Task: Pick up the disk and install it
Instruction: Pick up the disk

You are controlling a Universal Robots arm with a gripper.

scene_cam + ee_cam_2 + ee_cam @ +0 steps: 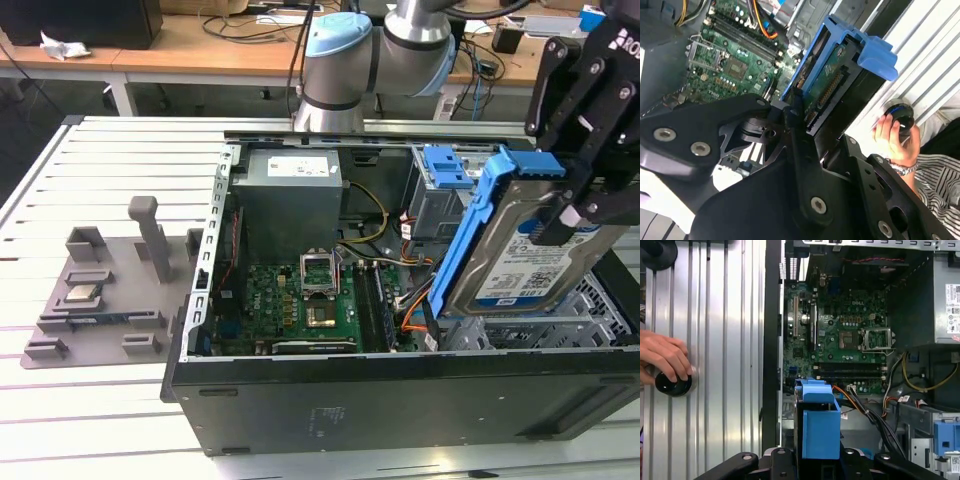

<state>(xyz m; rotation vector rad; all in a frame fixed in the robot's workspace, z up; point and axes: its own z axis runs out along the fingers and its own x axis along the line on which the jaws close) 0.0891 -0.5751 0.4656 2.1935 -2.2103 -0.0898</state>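
— Where do we have the disk [520, 255]?
— Clamped tight in our gripper [566, 218], tilted on edge above the open computer case [400, 395], toward the exterior view's right.
— How will it handle?
— Stiff, fairly heavy, shock-sensitive, we judge. We'd grip across the flat faces, not the blue frame [470, 230].

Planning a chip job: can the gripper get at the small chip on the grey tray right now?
Probably not: the gripper is shut on the disk above the open case, while the chip lies on the tray at the exterior view's left.
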